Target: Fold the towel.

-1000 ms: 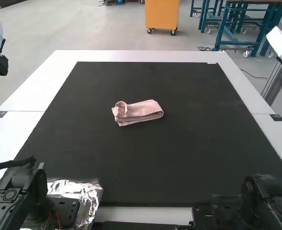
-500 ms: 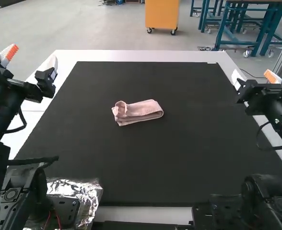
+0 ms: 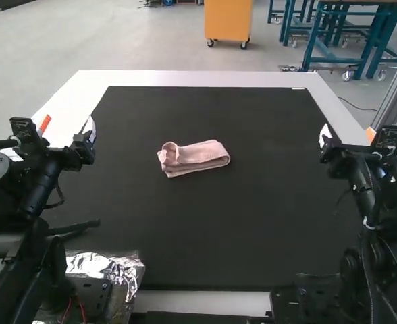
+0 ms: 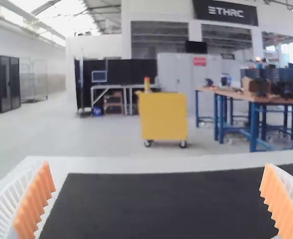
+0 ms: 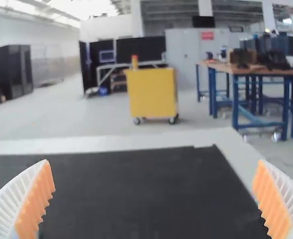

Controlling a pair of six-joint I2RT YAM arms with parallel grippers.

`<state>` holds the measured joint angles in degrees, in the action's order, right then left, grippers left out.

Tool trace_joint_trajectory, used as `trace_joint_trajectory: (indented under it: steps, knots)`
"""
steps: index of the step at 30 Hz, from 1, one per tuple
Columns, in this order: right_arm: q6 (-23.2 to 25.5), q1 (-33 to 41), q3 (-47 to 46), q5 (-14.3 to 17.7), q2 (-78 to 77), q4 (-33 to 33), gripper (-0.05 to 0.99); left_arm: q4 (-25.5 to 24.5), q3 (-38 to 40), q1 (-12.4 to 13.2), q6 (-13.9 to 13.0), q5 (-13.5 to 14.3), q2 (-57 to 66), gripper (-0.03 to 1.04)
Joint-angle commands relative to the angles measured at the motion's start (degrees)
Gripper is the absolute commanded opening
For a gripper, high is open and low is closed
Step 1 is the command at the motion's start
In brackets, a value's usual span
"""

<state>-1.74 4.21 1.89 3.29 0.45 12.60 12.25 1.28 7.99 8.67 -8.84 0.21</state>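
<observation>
The folded towel [image 3: 194, 159] lies near the middle of the black mat [image 3: 205, 223], its long axis running left to right, the right end angled slightly toward the far edge. Wide strips of mat surround it, bordered by the white bench [image 3: 198, 79]. The left gripper [image 3: 68, 125] and right gripper [image 3: 348, 134] are well apart from it, both with fingers spread.
</observation>
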Motion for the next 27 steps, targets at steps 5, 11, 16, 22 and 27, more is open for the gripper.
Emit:
trace_joint_trajectory:
  steps: [5,11,16,22,27]
  knots:
    - [-3.2,-1.0,-2.0,2.9,-0.4,-11.0,0.91,-12.2,-1.3,0.3,-2.9,7.6,-0.2,0.97]
    - [-3.5,-0.7,-2.0,1.0,-0.3,-11.6,0.91,-12.2,-1.3,0.1,-2.9,7.6,-0.2,0.97]
    - [-3.5,-0.6,-2.0,1.0,-0.3,-11.6,0.91,-12.2,-1.3,0.2,-2.9,7.6,-0.2,0.97]
    - [-3.5,-0.7,-2.0,1.0,-0.3,-11.6,0.91,-12.2,-1.3,0.2,-2.9,7.6,-0.2,0.97]
    - [-3.5,-0.7,-2.0,1.0,-0.3,-11.6,0.91,-12.2,-1.3,0.1,-2.9,7.6,-0.2,0.97]
